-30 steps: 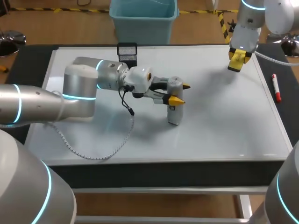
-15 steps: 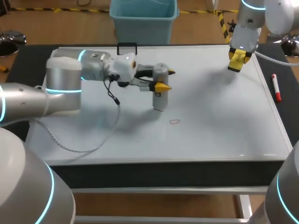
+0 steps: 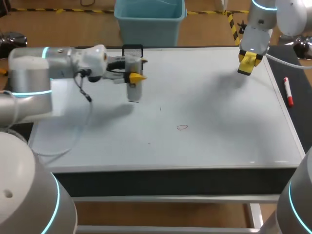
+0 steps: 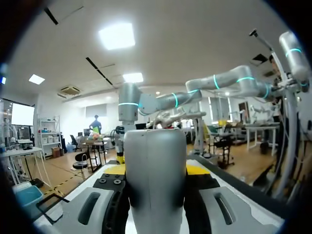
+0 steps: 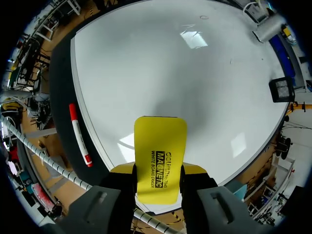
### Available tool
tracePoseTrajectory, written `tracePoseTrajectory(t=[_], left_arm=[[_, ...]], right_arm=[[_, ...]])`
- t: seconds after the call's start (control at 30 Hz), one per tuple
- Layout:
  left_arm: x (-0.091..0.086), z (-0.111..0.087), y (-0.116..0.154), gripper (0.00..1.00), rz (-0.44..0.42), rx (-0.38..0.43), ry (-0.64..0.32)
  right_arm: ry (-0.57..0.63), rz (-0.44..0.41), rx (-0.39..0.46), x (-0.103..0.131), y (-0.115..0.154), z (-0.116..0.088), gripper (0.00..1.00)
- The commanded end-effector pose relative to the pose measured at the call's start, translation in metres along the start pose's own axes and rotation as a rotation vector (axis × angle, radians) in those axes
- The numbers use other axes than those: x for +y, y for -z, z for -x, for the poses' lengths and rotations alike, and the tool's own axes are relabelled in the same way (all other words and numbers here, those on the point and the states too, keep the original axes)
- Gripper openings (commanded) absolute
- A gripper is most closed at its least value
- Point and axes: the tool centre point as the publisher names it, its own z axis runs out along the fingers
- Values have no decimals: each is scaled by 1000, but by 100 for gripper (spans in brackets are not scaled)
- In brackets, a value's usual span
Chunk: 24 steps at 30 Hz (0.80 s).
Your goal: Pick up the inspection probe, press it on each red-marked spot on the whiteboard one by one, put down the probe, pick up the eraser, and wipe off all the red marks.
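Head view: a large white whiteboard (image 3: 219,126) lies flat on the dark table (image 3: 301,105) and covers nearly all of it. One small red loop-shaped mark (image 3: 182,127) shows near the middle of the board, toward its near edge. The left arm (image 3: 34,83) comes in low over the far left part of the board. Its jaws are clamped from both sides on the silver-grey cylindrical inspection probe (image 3: 132,87), which stands upright, well apart from the red mark. Whether the probe's lower end touches the board cannot be told.

The left wrist view shows the probe (image 4: 155,175) filling the gap between the two yellow tips. A black wire-mesh holder (image 3: 132,48) stands at the board's far edge, just behind the probe.

The right arm (image 3: 258,24) hangs over the far right corner, its jaws closed on a flat yellow eraser (image 3: 247,62). The right wrist view shows the eraser (image 5: 160,158) pinched between the fingers. A red-capped white marker pen (image 3: 288,91) lies beside the board's right edge.
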Motion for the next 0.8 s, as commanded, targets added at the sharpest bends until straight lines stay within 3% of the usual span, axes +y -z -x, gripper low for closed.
tracePoseTrajectory(t=[0.03,0.53,0.8], left_arm=[[-12,2,43,0,4,-85,-11],[-18,41,138,0,-37,-246,-1],[-18,52,159,0,-46,-275,-7]], right_arm=[[3,1,5,-1,1,0,0],[3,1,5,-1,1,0,0],[3,1,5,-1,1,0,0]])
